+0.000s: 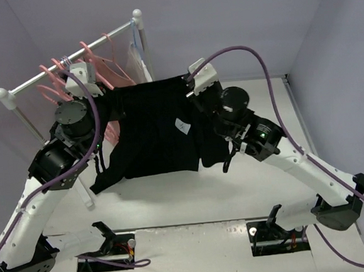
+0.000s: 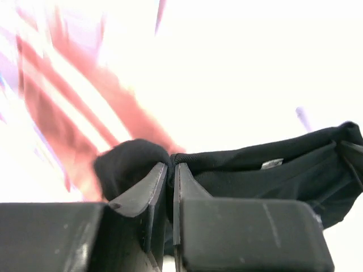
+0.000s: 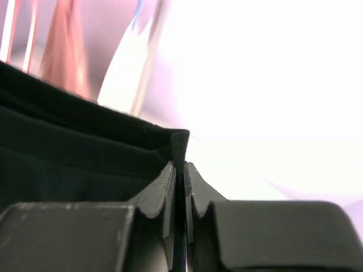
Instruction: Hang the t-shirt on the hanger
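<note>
The black t-shirt (image 1: 159, 128) hangs stretched in the air between my two grippers, its small white label (image 1: 182, 126) showing. My left gripper (image 1: 106, 93) is shut on its left top edge, seen in the left wrist view (image 2: 169, 165) with black cloth (image 2: 255, 170) pinched between the jaws. My right gripper (image 1: 188, 83) is shut on the right top edge; the right wrist view (image 3: 179, 164) shows a fold of the shirt (image 3: 68, 153) clamped. Pink hangers (image 1: 103, 60) hang on the rail just behind the shirt's left side, blurred pink in the left wrist view (image 2: 68, 107).
A white clothes rail (image 1: 69, 60) runs from lower left to upper right behind the shirt, with a white post (image 1: 142, 41) at its far end. A white garment (image 1: 139, 60) and pale hangers hang near that post. The white table (image 1: 236, 188) lies below.
</note>
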